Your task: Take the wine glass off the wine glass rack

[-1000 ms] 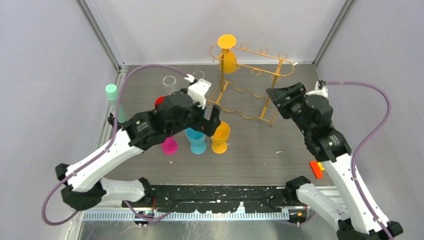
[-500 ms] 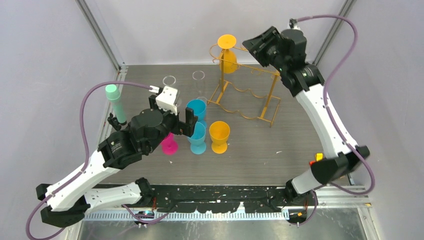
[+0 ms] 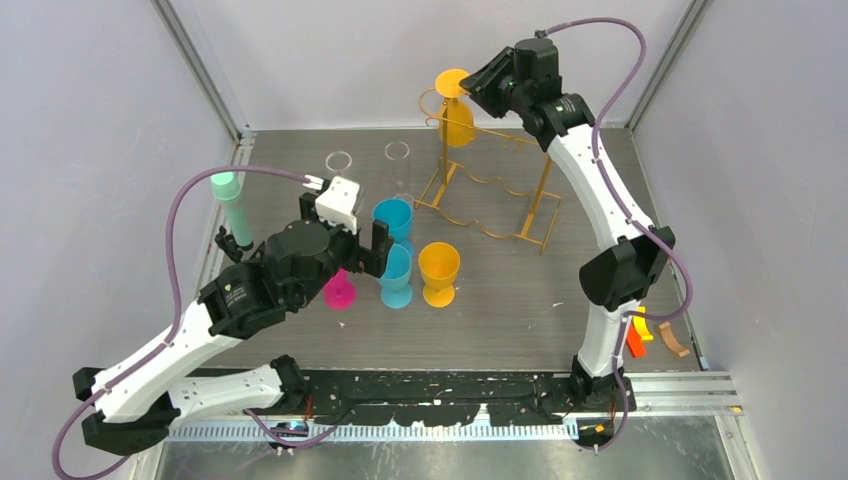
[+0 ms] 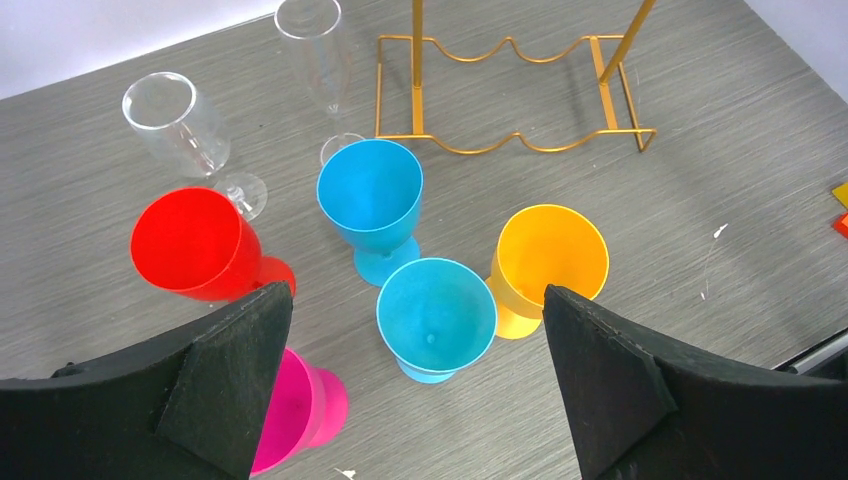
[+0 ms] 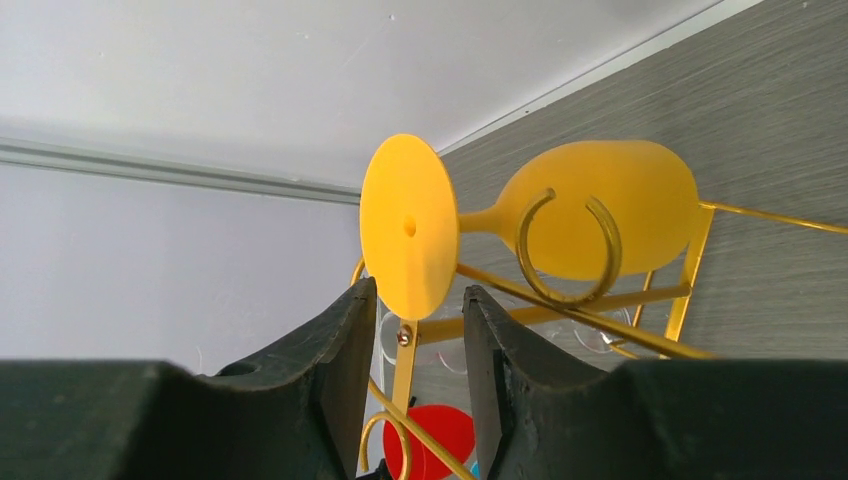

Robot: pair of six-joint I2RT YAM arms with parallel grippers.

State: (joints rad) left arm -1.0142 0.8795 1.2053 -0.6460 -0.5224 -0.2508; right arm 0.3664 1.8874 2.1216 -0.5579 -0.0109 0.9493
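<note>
We see the yellow wine glass (image 5: pixel 600 205) hanging upside down at one end of the rack (image 5: pixel 404 375), with its foot above the top rail. The right gripper (image 5: pixel 415 300) has its jaws partly apart at the rim of that foot, and we cannot tell whether they grip it. The left gripper (image 4: pixel 415 295) gapes wide, holding nothing, above a blue cup (image 4: pixel 437 315) on the table (image 4: pixel 700 120).

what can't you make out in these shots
Right wrist view: whether the right gripper touches the yellow glass foot; depth is unclear.
Top view: red glass hidden under the left arm.
Left wrist view: rack top cut off by the upper edge; pink glass half behind a finger.
</note>
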